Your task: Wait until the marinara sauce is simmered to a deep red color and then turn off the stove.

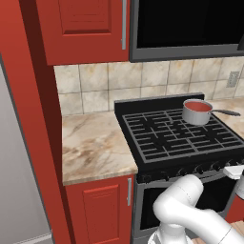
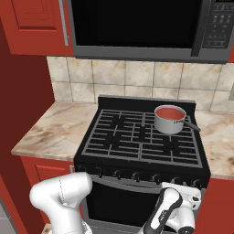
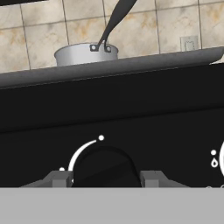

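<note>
**Gripper at a front knob, red sauce in the pan at the back right**

We see the stove (image 1: 176, 138) set between two stretches of marbled countertop (image 1: 93, 147), with red cabinets (image 1: 81, 28) above and below and a black microwave (image 2: 137, 27) hanging over it. A small grey saucepan (image 2: 169, 119) stands on the black grates at the back right burner, its dark handle pointing to the right. Inside it the marinara sauce (image 2: 170, 112) lies as a flat, round, red surface reaching almost to the rim; in the left base view the sauce reads as a clear red.

Our arm bends low in front of the oven door, and the white hand sits at the right end of the row of knobs, close to the stove's front panel. In the hand view the gripper (image 3: 106, 178) faces that black panel straight on. Its two fingertips (image 3: 59, 178) rise on either side of a round dark knob (image 3: 105, 168), one to the left and one to the right, with the knob between them. The jaws stand open to about the knob's width; we cannot tell whether the pads touch it. A white arc and dots mark the panel around the knob. Above the panel's edge the saucepan shows against the tiled wall (image 3: 144, 26).
</note>
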{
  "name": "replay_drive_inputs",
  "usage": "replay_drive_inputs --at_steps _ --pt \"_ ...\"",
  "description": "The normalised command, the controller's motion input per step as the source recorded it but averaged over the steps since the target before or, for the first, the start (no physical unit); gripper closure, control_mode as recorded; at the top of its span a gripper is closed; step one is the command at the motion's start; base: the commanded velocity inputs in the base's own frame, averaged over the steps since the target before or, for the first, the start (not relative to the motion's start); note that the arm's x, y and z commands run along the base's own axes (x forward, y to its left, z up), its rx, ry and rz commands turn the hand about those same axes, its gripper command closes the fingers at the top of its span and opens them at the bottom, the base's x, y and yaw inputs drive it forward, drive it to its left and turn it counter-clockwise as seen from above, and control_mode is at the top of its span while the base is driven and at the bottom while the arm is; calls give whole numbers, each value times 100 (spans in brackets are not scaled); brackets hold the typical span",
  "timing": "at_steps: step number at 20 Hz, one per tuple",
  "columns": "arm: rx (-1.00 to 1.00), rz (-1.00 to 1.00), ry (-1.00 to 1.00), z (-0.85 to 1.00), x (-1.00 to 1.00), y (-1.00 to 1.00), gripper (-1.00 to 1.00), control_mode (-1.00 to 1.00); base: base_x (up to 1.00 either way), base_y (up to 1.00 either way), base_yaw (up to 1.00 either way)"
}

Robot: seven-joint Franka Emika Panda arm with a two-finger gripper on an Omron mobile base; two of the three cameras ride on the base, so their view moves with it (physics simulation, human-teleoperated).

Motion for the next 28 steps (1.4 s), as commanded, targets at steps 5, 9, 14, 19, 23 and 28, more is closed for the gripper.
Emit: replay_drive_inputs --at_steps 5,9,14,19,23,28 --pt "0 0 0 0 0 0 100 -100 0 0 0" --pt "0 0 0 0 0 0 100 -100 0 0 0" --pt "0 0 0 0 0 0 100 -100 0 0 0" --pt "0 0 0 0 0 0 100 -100 0 0 0" --pt "0 0 0 0 0 0 100 -100 0 0 0" --pt "5 -1 2 0 0 0 100 -100 0 0 0"
